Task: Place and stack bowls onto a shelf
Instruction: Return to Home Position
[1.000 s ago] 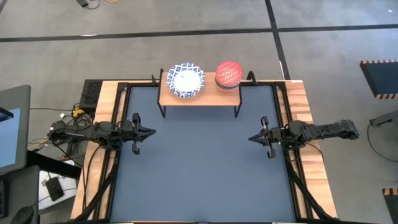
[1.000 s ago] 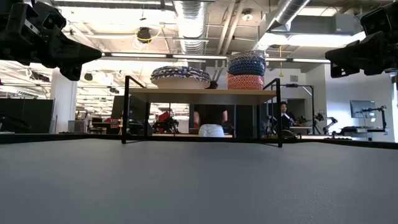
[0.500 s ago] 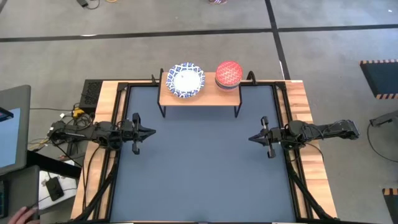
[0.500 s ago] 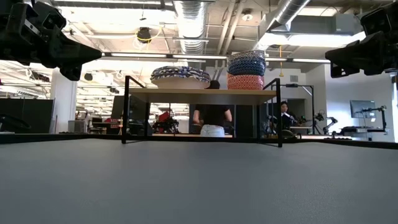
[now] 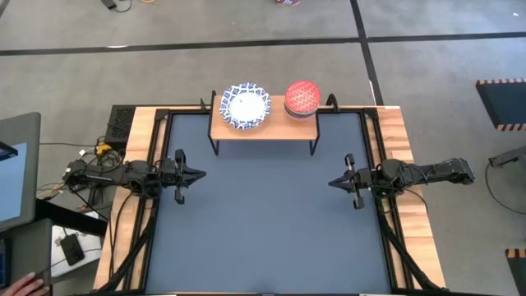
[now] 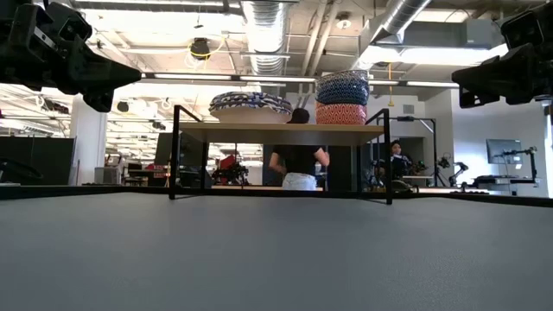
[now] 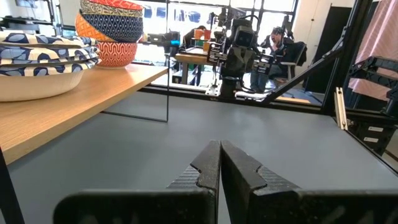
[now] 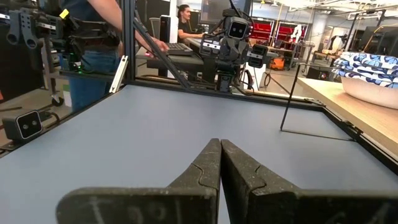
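Observation:
The light-wood shelf (image 5: 263, 127) on thin black legs stands at the table's far edge. A stack of wide white bowls with blue patterned rims (image 5: 247, 106) sits on the shelf's left half (image 6: 251, 106) (image 7: 37, 59). A stack of smaller bowls, red one on top (image 5: 302, 99), sits on its right half (image 6: 342, 98) (image 7: 112, 28). My left gripper (image 5: 201, 174) (image 7: 220, 163) hovers shut at the table's left edge, above the tabletop. My right gripper (image 5: 331, 182) (image 8: 220, 163) hovers shut at the right edge. Both point toward the table's middle.
The dark-blue tabletop (image 5: 263, 222) stretches bare between the two arms and toward the near edge. Black rails and a wooden frame (image 5: 403, 164) border it. A person (image 6: 298, 160) stands in the room behind the shelf; a hand (image 5: 29, 284) shows at the lower left off the table.
Both arms have kept still and the bowls have not moved. A person behind the shelf has shifted, and a hand has come into the high view's lower left corner.

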